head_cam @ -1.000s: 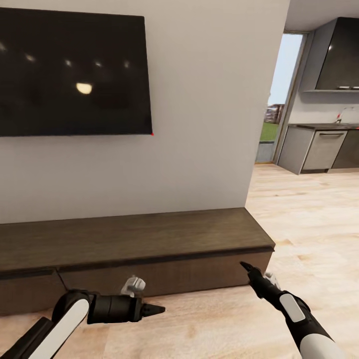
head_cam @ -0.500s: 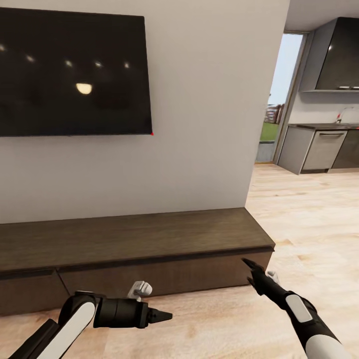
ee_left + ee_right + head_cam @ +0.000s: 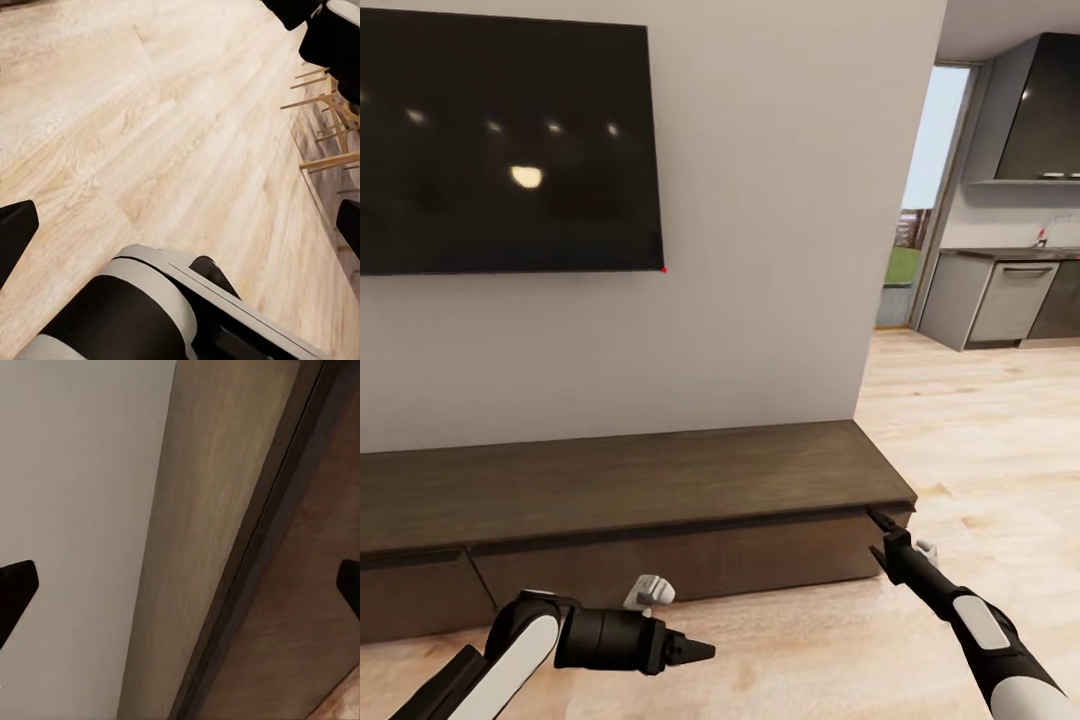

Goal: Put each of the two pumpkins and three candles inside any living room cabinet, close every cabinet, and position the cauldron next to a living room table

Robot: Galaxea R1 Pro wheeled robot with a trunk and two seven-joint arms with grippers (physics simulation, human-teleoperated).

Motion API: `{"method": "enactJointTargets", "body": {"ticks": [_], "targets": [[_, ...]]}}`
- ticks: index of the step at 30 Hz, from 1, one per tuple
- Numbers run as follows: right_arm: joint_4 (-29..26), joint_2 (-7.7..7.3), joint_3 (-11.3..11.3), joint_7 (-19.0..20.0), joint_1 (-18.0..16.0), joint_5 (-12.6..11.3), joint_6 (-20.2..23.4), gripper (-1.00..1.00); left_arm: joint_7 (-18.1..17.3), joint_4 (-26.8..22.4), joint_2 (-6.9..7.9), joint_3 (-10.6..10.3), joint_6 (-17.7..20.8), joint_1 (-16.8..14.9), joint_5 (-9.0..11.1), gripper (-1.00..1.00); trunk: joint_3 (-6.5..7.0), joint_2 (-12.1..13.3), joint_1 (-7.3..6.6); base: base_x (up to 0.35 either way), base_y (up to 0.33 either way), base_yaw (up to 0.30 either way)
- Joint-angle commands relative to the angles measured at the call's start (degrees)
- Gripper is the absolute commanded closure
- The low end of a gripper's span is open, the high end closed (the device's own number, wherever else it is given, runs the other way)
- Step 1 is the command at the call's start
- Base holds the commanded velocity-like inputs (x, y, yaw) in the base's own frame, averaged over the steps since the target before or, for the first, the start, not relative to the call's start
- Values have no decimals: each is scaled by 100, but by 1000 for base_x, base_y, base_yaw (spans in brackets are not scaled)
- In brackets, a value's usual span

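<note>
The cabinet (image 3: 660, 480) is the long, low, dark brown unit against the wall under the television, and its drawer fronts are shut. My right gripper (image 3: 882, 523) is open, with its tips at the top edge of the right-hand drawer front, near the cabinet's right end. The right wrist view looks along the cabinet top (image 3: 217, 510) and the seam above the drawer front (image 3: 300, 615), with my right gripper (image 3: 180, 585) holding nothing. My left gripper (image 3: 700, 651) hovers open and empty over the floor in front of the cabinet, pointing right. The pumpkins, candles and cauldron are out of view.
A large black television (image 3: 510, 140) hangs on the grey wall above the cabinet. Pale wood floor (image 3: 980, 430) runs right into a kitchen with grey cupboards (image 3: 1000, 300). Wooden chair legs (image 3: 322, 127) show in the left wrist view.
My right gripper has moved right and closer to the cabinet's right end, up to the drawer's top edge. The left gripper has drifted slightly lower and right. The view has shifted a little.
</note>
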Motion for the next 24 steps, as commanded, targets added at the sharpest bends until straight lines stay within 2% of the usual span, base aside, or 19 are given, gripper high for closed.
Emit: {"method": "enactJointTargets", "body": {"ticks": [1,8,12,18,24], "targets": [[4,-36,-27,58,-3,-21,45,-100,-28,-1,3,-29,8,-5,-21,-100,-6,-2,0,104,0,0],[11,-91,-31,115,7,-22,45,-100,-28,8,2,-97,-100,-5,-23,-100,-6,-2,0,216,0,0],[17,-95,-51,97,8,-19,50,-100,-30,8,8,-104,-125,-5,-22,-100,-6,-2,0,84,0,0],[122,-101,-434,88,8,-6,360,-100,-25,8,5,-107,-141,-5,-23,-100,-6,-2,0,89,0,0],[211,-110,-519,88,8,-4,445,-100,-21,8,8,-107,-143,-5,-25,-100,-6,-2,0,19,0,0]]}}
